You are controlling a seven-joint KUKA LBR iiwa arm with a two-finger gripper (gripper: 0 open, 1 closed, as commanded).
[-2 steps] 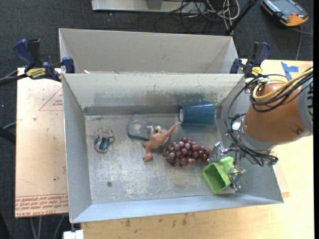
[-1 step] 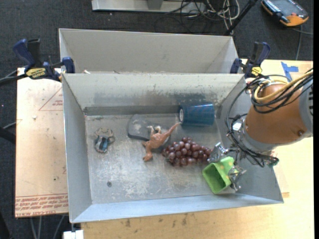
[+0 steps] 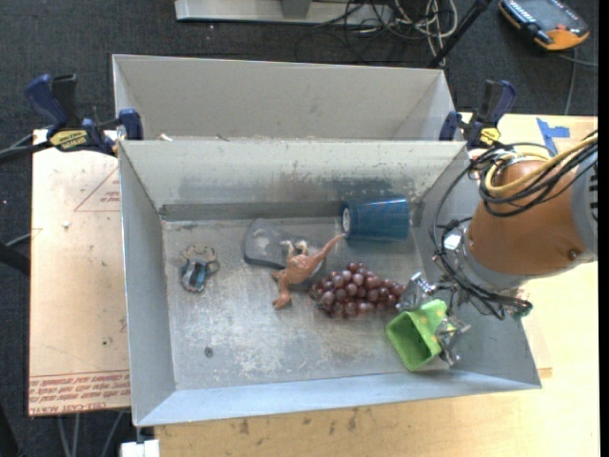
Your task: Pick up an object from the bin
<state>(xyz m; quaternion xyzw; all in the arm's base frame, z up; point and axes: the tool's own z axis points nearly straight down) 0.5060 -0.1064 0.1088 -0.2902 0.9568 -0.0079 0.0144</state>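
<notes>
The gripper (image 3: 433,320) sits in the near right corner of the grey metal bin (image 3: 247,350), reaching in from the right under the arm's orange cover (image 3: 523,227). Its 2 metal fingers (image 3: 418,289) stand on either side of a small green plastic cup (image 3: 411,339) and pinch it by its closed end. The cup is tilted, with its open mouth facing left and toward the near wall, and it lies close to where the floor meets the right slope.

Just left of the cup and gripper lies a bunch of dark purple toy grapes (image 3: 354,290). An orange-brown toy dinosaur (image 3: 299,272) touches the bunch on its left. Farther back, a dark blue cup (image 3: 378,219) lies on its side against the far wall, and a flat grey piece (image 3: 261,243) lies to its left. 1 small blue and silver clip-like thing (image 3: 197,272) lies well apart on the left of the floor.
</notes>
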